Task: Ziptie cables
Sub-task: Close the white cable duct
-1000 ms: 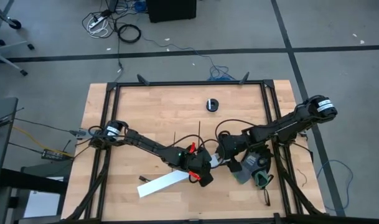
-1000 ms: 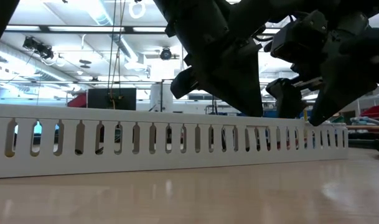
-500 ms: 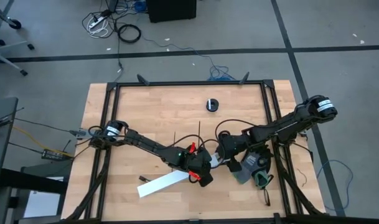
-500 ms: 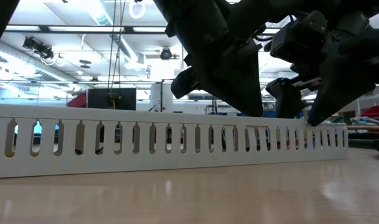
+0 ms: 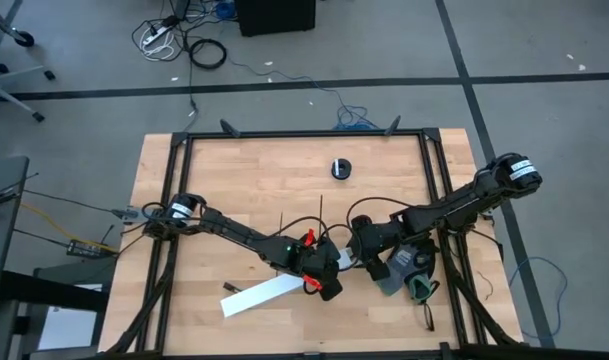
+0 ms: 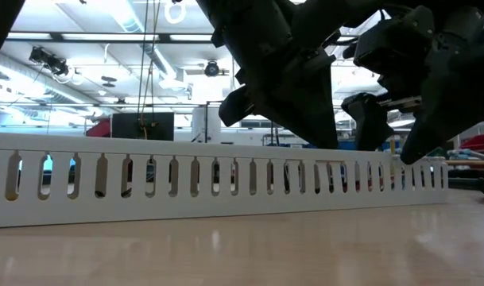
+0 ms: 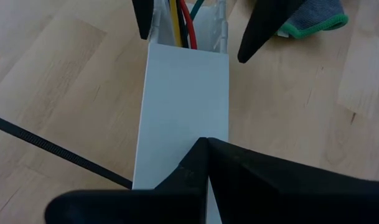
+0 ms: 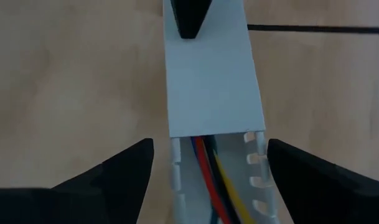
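Left tool (image 7: 205, 146), fingers together, presses the white slotted plastic channel's (image 7: 183, 93) lid; right tool (image 8: 208, 163) straddles its open end, fingers apart. Coloured wires (image 8: 205, 163) inside could snag, dragging the channel across the wooden tabletop (image 5: 254, 170).

A grey floor (image 5: 84, 60) surrounds the wooden worktop (image 5: 254, 170), crossed by dark lines (image 5: 284, 85) that split it into large squares. Loose cords (image 5: 179, 40) lie coiled on the floor beyond the worktop's far edge, beside a black box (image 5: 274, 15). A blue cord (image 5: 354, 118) trails near the far edge. From the low view the room behind is a wide hall with white ceiling beams (image 6: 90, 36), strip lights (image 6: 158, 63) and a dark screen (image 6: 142, 125).
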Controlling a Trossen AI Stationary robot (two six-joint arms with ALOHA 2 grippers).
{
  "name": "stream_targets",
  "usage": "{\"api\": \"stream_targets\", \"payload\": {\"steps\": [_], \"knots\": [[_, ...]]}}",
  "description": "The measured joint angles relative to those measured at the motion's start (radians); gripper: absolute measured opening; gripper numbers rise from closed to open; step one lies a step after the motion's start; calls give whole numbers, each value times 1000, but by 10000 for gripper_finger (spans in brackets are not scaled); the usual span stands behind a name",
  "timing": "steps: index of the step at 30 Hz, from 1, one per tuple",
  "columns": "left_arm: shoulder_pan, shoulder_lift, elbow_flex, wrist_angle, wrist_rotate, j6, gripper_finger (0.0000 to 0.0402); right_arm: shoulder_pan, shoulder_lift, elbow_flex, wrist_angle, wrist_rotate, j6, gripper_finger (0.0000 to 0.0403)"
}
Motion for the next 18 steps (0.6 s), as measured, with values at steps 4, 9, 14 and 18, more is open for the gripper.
{"api": "stream_targets", "payload": {"steps": [4,9,14,18], "knots": [[0,0,0,0,0,0,0,8,0,0,0,26,-46,307],[0,0,0,0,0,0,0,13,0,0,0,29,-75,307],[0,0,0,0,-1,-15,0,13,0,0,0,37,-78,307],[0,0,0,0,-1,-15,0,13,0,0,0,62,-82,307]]}}
